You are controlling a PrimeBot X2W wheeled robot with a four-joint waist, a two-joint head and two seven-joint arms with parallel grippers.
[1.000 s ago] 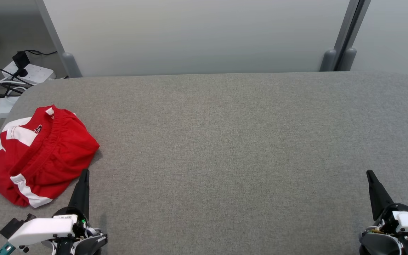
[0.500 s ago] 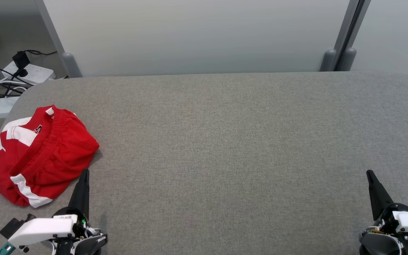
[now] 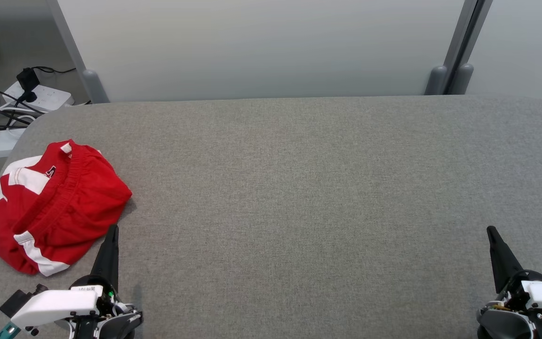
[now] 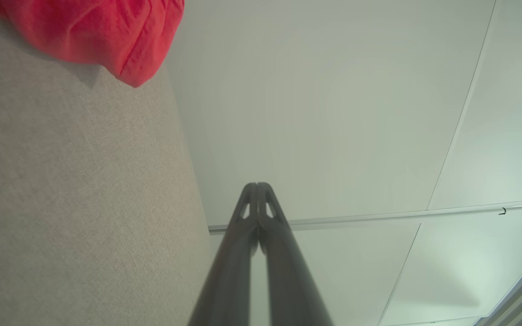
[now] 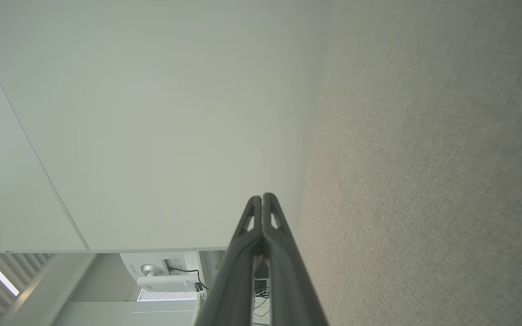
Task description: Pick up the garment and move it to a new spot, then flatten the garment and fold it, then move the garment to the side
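So the grey fabric worktop point(image 3: 299, 188) has loads of open room from middle to right edge. The red-and-white shorts point(image 3: 64, 207) sit bunched at its left edge. The left end effector point(image 3: 113, 230) is pinched closed just beside them, and the right end effector point(image 3: 491, 230) is closed too, near the right edge.

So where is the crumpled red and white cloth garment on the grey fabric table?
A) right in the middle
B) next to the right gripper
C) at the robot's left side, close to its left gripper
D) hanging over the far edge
C: the crumpled red and white cloth garment lies by the left edge of the grey fabric table, close to the shut left gripper.
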